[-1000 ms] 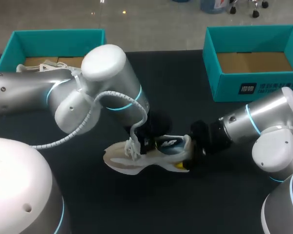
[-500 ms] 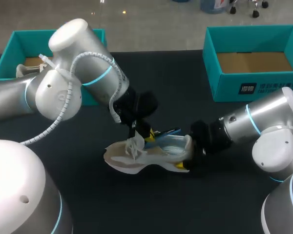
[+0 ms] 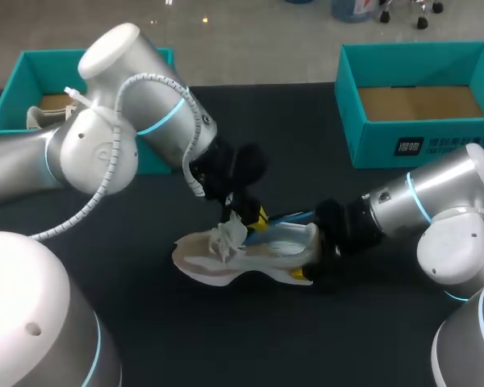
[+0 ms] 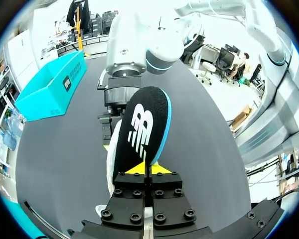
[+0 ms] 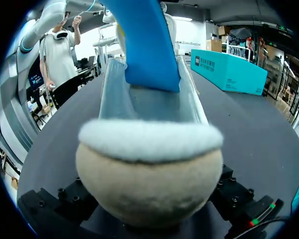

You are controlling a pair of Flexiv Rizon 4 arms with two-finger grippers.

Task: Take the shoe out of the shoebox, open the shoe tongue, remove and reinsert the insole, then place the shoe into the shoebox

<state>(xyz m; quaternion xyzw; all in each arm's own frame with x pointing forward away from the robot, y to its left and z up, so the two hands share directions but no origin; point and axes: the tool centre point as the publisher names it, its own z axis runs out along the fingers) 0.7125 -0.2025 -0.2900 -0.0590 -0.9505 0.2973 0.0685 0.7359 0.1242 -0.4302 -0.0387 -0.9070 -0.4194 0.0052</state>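
The shoe [image 3: 226, 262] is held steady, heel clamped in the right gripper [image 3: 313, 260], so the insole [image 4: 142, 130], pinched tight by the left gripper [image 4: 148, 168], can be extracted.

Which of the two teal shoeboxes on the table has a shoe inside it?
The left shoebox: a pale shoe lies inside it. The right shoebox shows only a bare cardboard floor.
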